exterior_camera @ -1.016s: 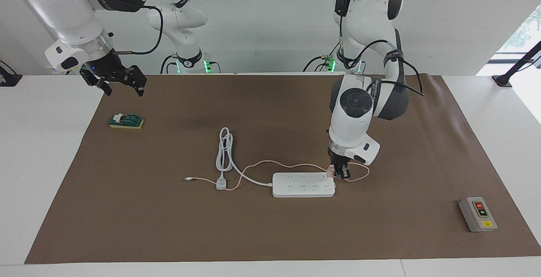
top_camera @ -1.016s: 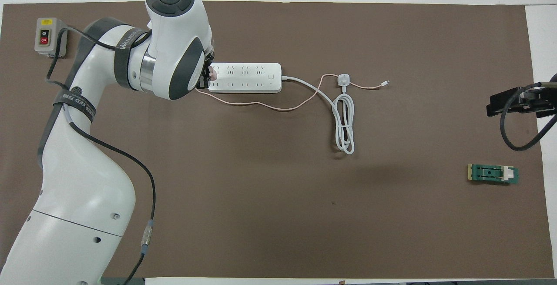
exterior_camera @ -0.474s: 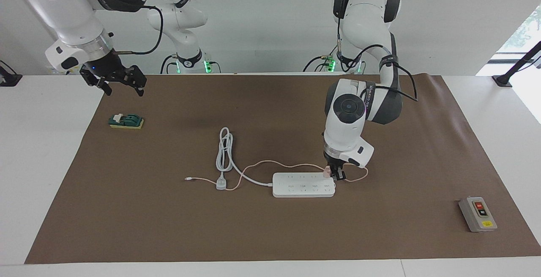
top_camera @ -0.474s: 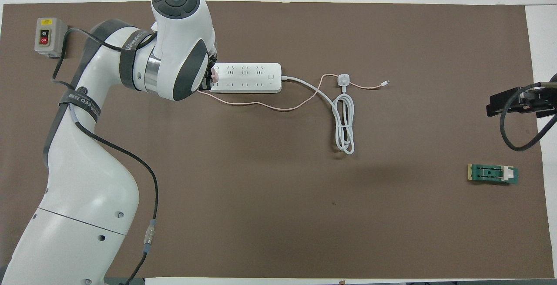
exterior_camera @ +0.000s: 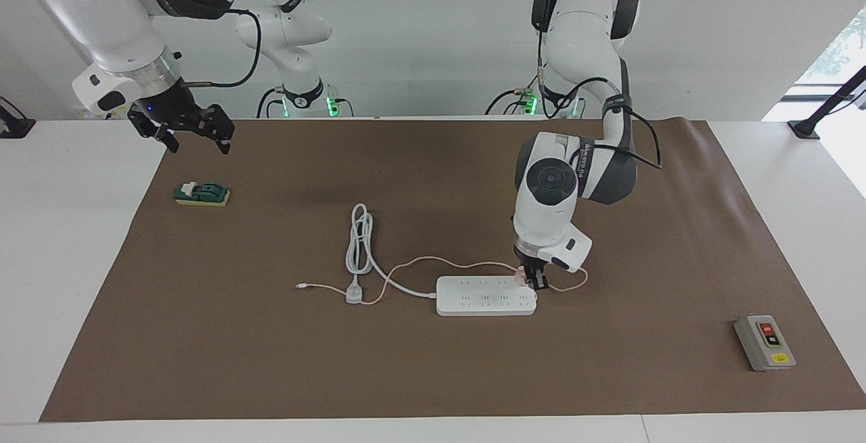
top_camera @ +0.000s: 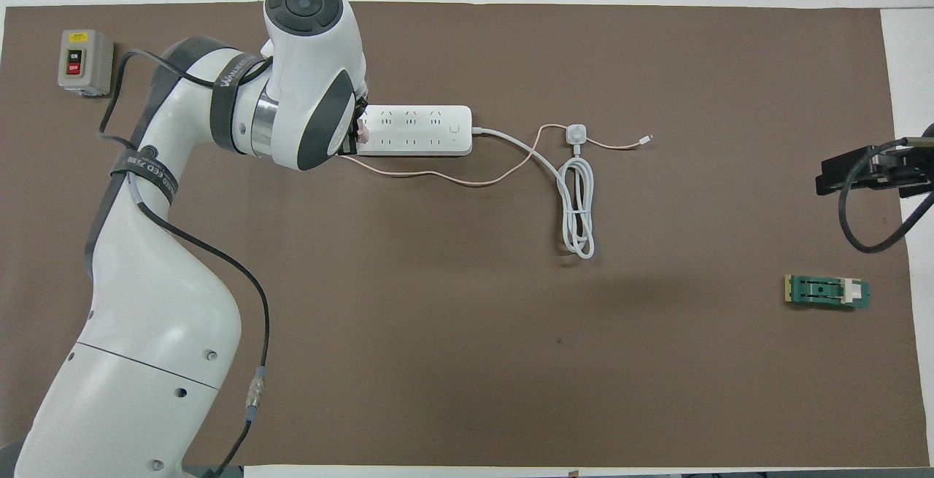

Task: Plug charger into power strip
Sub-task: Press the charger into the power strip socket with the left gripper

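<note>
Two arms are in view over a worktop (exterior_camera: pixel 81 240) covered by a brown mat (exterior_camera: pixel 609 375). The left end effector (exterior_camera: pixel 534 279) is down at the end of the power strip (exterior_camera: pixel 486 295) that lies toward the left arm's end of the worktop, closed on the pale pink charger (exterior_camera: pixel 522 274), which sits at that end's corner on the side nearer the robots; whether its prongs are seated in a socket cannot be told. In the overhead view only a sliver of the charger (top_camera: pixel 360 126) shows past the arm's wrist, against the strip (top_camera: pixel 416 130). The charger's thin pink cable (exterior_camera: pixel 433 262) loops out beside the end effector, runs along the mat nearer the robots than the strip, and ends in a small connector toward the right arm's end. The strip's thick grey-white cord (exterior_camera: pixel 358 243) lies coiled there too (its three-pin plug (exterior_camera: pixel 354 291) rests on the pink cable). The right end effector (exterior_camera: pixel 193 133) waits, fingers spread wide and holding nothing, above the right arm's end of the mat, over a spot near a green switch on a yellow base (exterior_camera: pixel 201 193). A grey push-button box (exterior_camera: pixel 764 341) sits well apart, at the left arm's end.
</note>
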